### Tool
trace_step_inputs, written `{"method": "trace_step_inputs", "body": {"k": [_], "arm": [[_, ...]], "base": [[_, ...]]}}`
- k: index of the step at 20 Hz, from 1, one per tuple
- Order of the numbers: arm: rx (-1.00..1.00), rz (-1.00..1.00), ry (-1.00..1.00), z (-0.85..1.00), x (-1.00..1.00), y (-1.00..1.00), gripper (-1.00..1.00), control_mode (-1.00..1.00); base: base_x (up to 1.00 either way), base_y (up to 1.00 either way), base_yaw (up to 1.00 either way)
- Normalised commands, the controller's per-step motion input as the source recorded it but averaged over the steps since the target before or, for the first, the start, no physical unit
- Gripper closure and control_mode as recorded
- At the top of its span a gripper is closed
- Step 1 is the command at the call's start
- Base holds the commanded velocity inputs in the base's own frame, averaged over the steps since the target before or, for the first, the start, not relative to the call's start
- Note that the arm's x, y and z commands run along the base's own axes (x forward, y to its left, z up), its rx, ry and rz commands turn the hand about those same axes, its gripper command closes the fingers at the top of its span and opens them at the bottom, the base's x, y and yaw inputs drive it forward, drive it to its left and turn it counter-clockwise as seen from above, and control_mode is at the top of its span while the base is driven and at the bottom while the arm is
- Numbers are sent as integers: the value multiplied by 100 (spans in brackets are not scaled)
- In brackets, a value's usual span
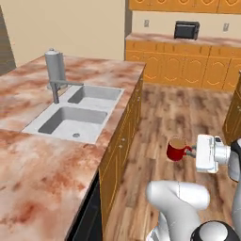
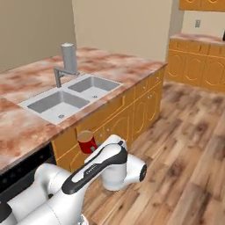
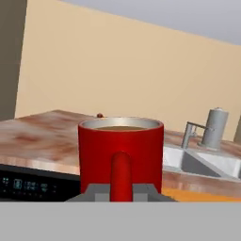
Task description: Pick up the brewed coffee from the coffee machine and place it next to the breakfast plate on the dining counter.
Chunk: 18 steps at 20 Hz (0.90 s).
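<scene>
The brewed coffee (image 1: 176,149) is a glossy red mug with brown coffee inside, held upright in the air over the wooden floor beside the dining counter (image 1: 33,174). My gripper (image 1: 190,151) is shut on its handle. In the hand view the mug (image 3: 99,155) sits close in front, its handle between my fingertips (image 3: 141,190), with the marbled counter top (image 3: 42,136) behind it. From the right base view the mug (image 2: 87,141) hangs just off the counter's orange side (image 2: 132,114). The breakfast plate is mostly hidden behind the mug in the hand view. I cannot tell whether the coffee machine is in view.
A double sink (image 1: 75,113) with a grey faucet (image 1: 56,70) is set into the counter. A dark dishwasher front (image 1: 89,216) lies under the counter edge. A black boxy appliance (image 1: 186,30) stands on the far wall counter. Open wooden floor (image 2: 189,145) lies to the right.
</scene>
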Motion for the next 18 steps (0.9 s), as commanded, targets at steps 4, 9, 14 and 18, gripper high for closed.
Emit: {"method": "trace_step_inputs", "body": {"k": [4,9,14,18], "arm": [[0,0,0,0,0,0,100,100],[0,0,0,0,0,0,100,100],[0,0,0,0,0,0,100,100],[0,0,0,0,0,0,100,100]], "base": [[-66,42,72],[-48,58,72],[-10,96,63],[-1,100,55]]}}
